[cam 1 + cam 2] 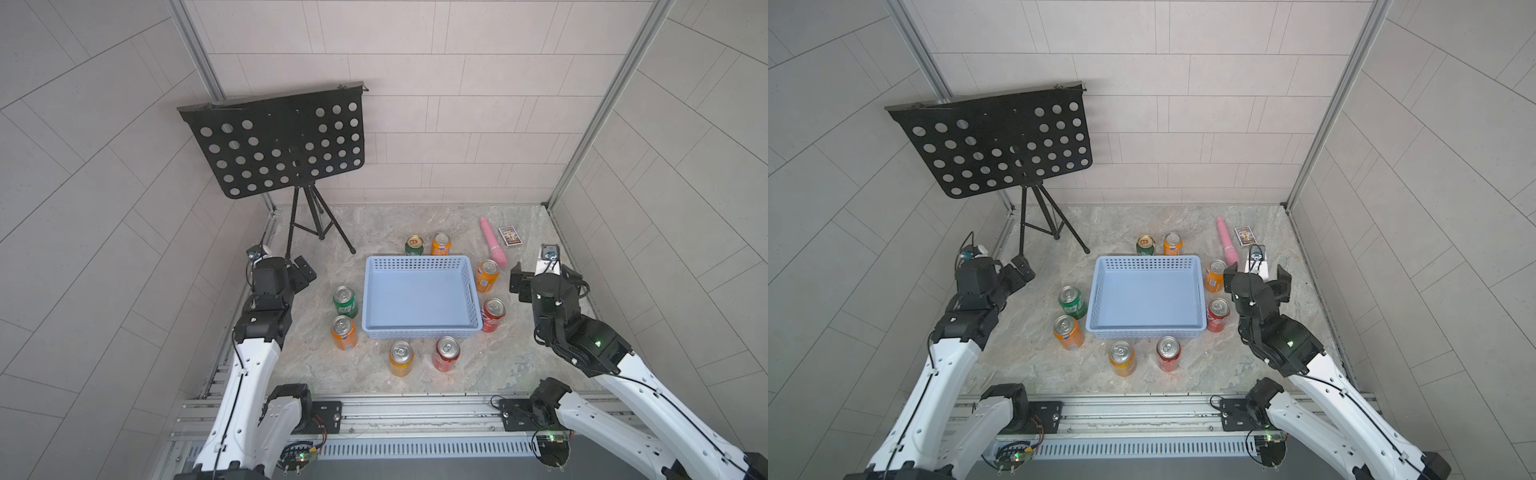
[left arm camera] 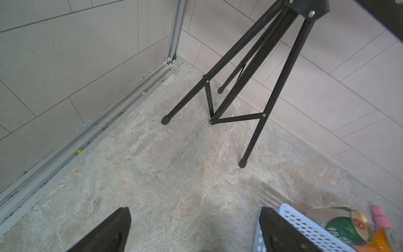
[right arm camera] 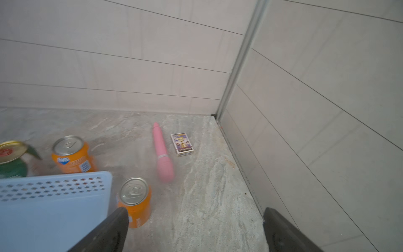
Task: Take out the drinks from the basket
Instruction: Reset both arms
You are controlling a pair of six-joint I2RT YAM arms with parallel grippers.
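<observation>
Basket (image 1: 417, 331) sits empty in the middle of the desk (image 1: 490, 365), and all eight drinks (image 1: 401, 358) stand upright on the desk around it, so your task looks finished. The left gripper (image 2: 194, 211) and right gripper (image 3: 195, 211) both hang spread wide, holding nothing. Mind any retreat: the right gripper's inner finger is close to the orange can (image 3: 139, 207) at the basket's corner, and an inward swing could topple it or the red can (image 1: 493, 314) nearby.
</observation>
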